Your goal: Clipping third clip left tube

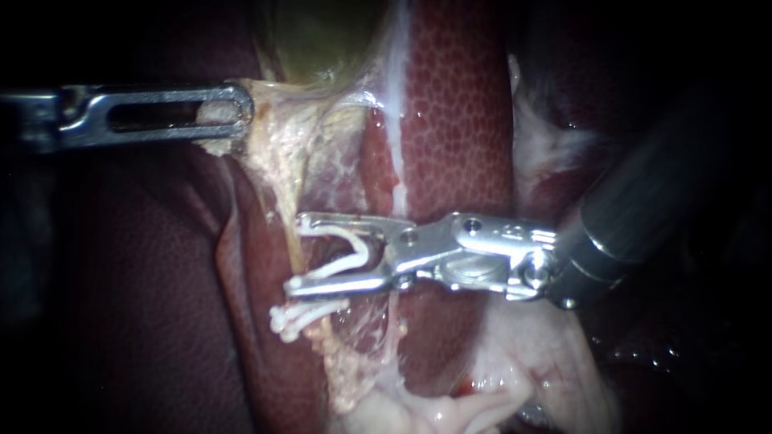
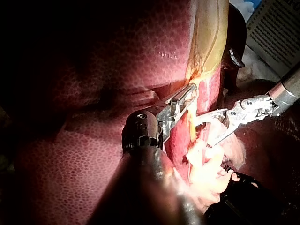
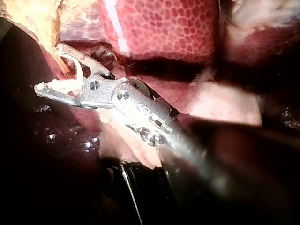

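My right instrument [image 1: 296, 251] comes in from the right. Its jaws stand apart and hold a white clip [image 1: 354, 253], still spread, between them. A pale yellowish strand, the left tube [image 1: 277, 189], runs down through the mouth of the clip. Just below the jaws, white clips [image 1: 293, 317] sit closed on this tube. My left instrument [image 1: 229, 112] enters from the left, jaws shut on yellowish gallbladder tissue [image 1: 265, 100] at the tube's upper end, holding it taut. In the right wrist view the spread clip [image 3: 75, 70] shows between the jaws [image 3: 49, 68].
The green gallbladder [image 1: 322, 40] lies at the top and the mottled red liver [image 1: 458, 104] behind the right instrument. Pale fatty tissue [image 1: 482, 386] spreads at the lower right. A thinner strand [image 1: 394, 309] runs down just right of the clipped tube.
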### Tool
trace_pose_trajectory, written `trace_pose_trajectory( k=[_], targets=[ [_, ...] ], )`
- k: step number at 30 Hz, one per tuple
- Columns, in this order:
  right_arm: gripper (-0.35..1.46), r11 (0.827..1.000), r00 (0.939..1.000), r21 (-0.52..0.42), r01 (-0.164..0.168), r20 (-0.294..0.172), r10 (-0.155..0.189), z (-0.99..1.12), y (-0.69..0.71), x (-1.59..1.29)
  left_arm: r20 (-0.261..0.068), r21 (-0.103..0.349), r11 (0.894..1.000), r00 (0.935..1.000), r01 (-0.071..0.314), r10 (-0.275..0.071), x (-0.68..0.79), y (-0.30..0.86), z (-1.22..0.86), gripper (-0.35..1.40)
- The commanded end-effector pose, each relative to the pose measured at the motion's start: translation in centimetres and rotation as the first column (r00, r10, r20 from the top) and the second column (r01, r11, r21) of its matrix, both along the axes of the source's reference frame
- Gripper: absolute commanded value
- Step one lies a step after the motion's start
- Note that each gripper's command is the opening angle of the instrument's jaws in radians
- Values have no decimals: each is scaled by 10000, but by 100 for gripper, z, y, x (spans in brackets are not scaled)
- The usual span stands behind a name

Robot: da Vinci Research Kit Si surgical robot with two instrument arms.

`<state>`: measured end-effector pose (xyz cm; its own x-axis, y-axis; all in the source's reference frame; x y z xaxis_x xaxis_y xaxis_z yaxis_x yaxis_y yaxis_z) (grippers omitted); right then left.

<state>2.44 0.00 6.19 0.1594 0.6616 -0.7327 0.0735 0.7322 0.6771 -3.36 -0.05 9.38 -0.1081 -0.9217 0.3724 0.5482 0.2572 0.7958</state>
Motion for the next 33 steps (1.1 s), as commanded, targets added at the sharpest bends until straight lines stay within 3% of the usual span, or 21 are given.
trace_pose_trajectory(
  k=[1,20,28,33],
  targets=[
    [60,10000,10000,-18,2,4,-2,1,0,0,-22,-6,10000,10000,22,-22,0,0,0,-15],
    [60,9998,10000,209,63,67,-64,13,4,5,-29,-9,10000,10000,30,-30,-1,-1,-1,-15],
    [60,9979,9983,377,527,-256,-517,15,6,19,-15,-11,10000,10000,14,-14,-2,-2,0,-15],
    [60,9939,9937,526,969,-617,-936,13,6,25,-21,-14,10000,10000,23,-23,-3,-2,0,-15]
  ],
)
